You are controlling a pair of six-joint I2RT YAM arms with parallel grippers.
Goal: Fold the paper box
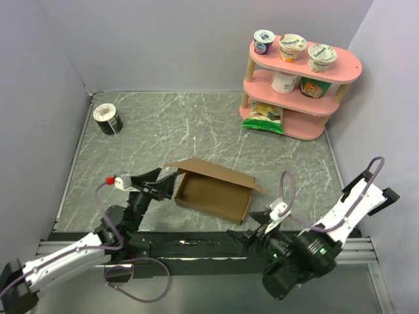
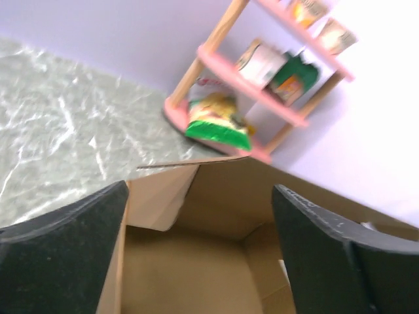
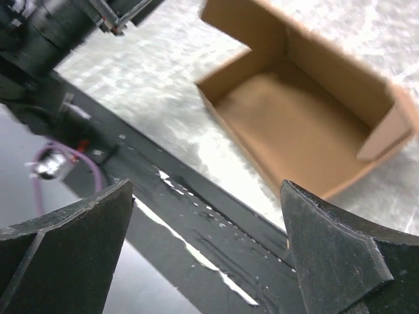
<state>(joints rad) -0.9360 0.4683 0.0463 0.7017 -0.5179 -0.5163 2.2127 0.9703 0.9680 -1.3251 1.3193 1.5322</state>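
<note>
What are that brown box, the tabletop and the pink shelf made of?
The box looks like plain brown cardboard: matte, unprinted, with creased flaps and thin cut edges. The tabletop looks like grey-green marble with white veins, though it may be a printed surface. The shelf has smooth pink boards on pale posts that look like bare wood.

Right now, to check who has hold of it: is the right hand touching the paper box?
Apart. The right wrist view shows the open right hand over the black rail, well short of the paper box.
</note>
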